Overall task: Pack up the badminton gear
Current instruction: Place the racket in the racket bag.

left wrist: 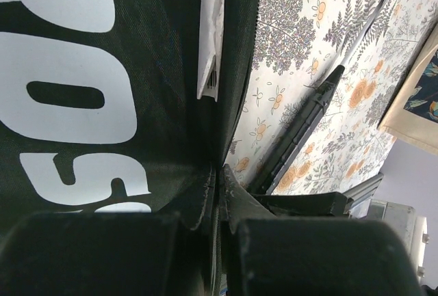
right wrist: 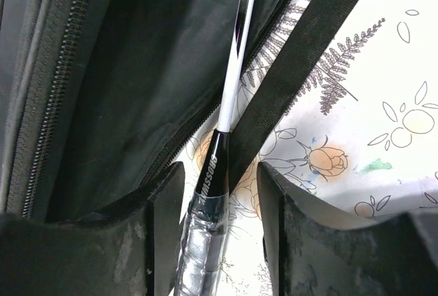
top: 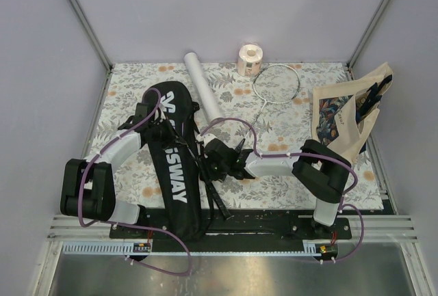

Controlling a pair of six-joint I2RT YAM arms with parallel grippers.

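Observation:
The long black racket bag [top: 176,173] lettered in white lies lengthwise left of centre. My left gripper [left wrist: 220,173] [top: 159,124] is shut on the bag's open zipper edge [left wrist: 236,70]. One racket's white shaft [right wrist: 231,84] runs into the bag's opening, and its foil-wrapped handle [right wrist: 202,241] lies between the fingers of my right gripper [right wrist: 219,169] [top: 222,159], which is open with a gap beside the handle. A second racket [top: 276,81] lies on the cloth at the back right. The white tube [top: 202,85] lies next to the bag's far end.
A pinkish paper roll [top: 250,59] stands at the back. A beige printed tote bag [top: 345,115] leans at the right edge. The bag's black strap [right wrist: 308,57] lies across the flowered cloth [top: 287,125] beside the racket shaft.

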